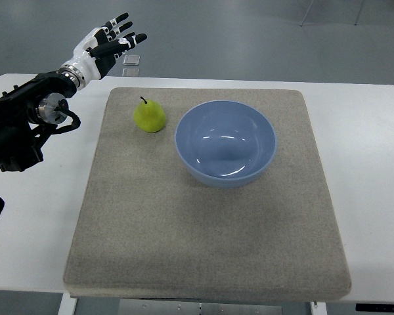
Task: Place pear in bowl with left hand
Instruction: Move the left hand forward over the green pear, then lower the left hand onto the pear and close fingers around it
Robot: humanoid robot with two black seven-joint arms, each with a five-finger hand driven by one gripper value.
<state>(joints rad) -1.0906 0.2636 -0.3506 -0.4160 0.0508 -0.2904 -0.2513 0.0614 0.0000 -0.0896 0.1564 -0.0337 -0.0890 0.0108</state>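
Your left hand point(109, 41) hangs fingers spread, empty, up-left of the blue bowl point(225, 144); the green pear point(149, 115) stands upright just left of the bowl, ungrasped, so reach comes first.

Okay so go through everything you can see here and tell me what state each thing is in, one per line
pear: upright on the mat, stem up, left of the bowl, not held
bowl: upright on the mat, empty
mat: lying flat on the table
left hand: open, fingers spread, raised past the table's far left corner, holding nothing
table: white, carrying the mat
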